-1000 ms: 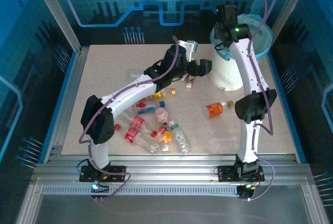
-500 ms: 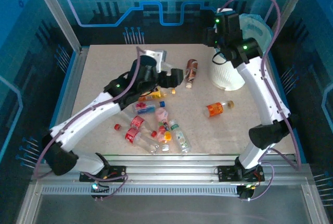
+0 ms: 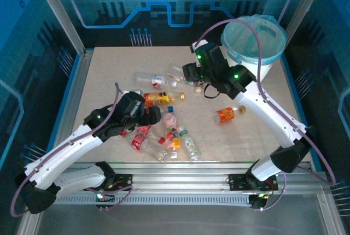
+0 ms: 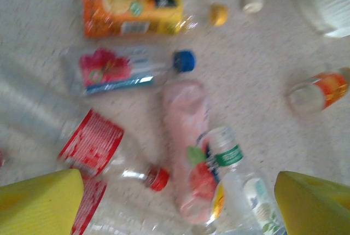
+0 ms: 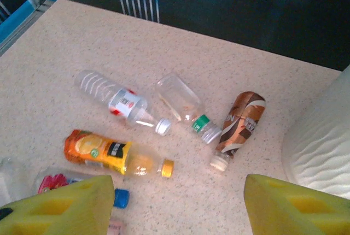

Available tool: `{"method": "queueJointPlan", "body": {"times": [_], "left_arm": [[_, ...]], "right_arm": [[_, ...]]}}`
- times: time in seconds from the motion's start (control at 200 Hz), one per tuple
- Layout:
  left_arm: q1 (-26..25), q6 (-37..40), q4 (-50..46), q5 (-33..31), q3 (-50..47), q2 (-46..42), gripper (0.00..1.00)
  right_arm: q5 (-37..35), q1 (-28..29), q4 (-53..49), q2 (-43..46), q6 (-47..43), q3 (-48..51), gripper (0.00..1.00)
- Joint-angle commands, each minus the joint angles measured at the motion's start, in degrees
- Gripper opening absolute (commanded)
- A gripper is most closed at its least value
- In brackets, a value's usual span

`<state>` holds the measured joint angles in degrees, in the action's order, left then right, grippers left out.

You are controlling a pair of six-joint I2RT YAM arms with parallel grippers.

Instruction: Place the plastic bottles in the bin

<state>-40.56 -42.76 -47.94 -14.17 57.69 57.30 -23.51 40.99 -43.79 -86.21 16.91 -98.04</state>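
Several plastic bottles lie on the table. My left gripper (image 3: 150, 116) (image 4: 178, 183) hangs open over a cluster: a pink bottle (image 4: 186, 131) (image 3: 169, 119), a green-banded bottle (image 4: 232, 169) and a red-labelled one (image 4: 95, 142). My right gripper (image 3: 190, 74) (image 5: 179, 186) stands open above bare table, left of the bin (image 3: 253, 38) (image 5: 322, 147). Ahead of it lie a brown bottle (image 5: 240, 120), a green-collared clear bottle (image 5: 183, 103), a white-capped clear bottle (image 5: 117, 101) and an orange juice bottle (image 5: 106, 152) (image 3: 158, 98). Nothing sits between either pair of fingers.
An orange-labelled bottle (image 3: 227, 115) (image 4: 322, 90) lies alone right of centre. More bottles (image 3: 164, 145) crowd the near middle. The bin's blue liner hangs over its rim at the far right corner. Metal frame posts (image 3: 60, 11) and blue walls enclose the table.
My left arm has drawn back from the far middle to the near-left cluster. My right arm has swung across from over the bin to the table left of it.
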Motion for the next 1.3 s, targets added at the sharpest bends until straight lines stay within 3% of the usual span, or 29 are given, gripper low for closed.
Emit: {"method": "queueJointPlan", "body": {"times": [0.0,0.715,0.98,1.296], "left_arm": [[0.29,-5.76,-6.75,0.78,-3.46,-2.17,0.91],[0.23,-18.33,-5.62,5.3,-19.23,-6.05,0.92],[0.29,-23.54,3.68,11.02,-26.73,-5.77,0.93],[0.56,-26.83,11.63,11.02,-31.07,-4.76,0.92]], "right_arm": [[-1.64,0.99,0.71,3.62,-0.28,3.2,0.66],[-1.71,3.01,0.02,9.76,3.33,12.76,0.67],[-1.96,3.48,-0.07,9.53,3.66,14.71,0.67],[-1.74,3.48,0.99,7.73,3.05,15.07,0.68]]}}
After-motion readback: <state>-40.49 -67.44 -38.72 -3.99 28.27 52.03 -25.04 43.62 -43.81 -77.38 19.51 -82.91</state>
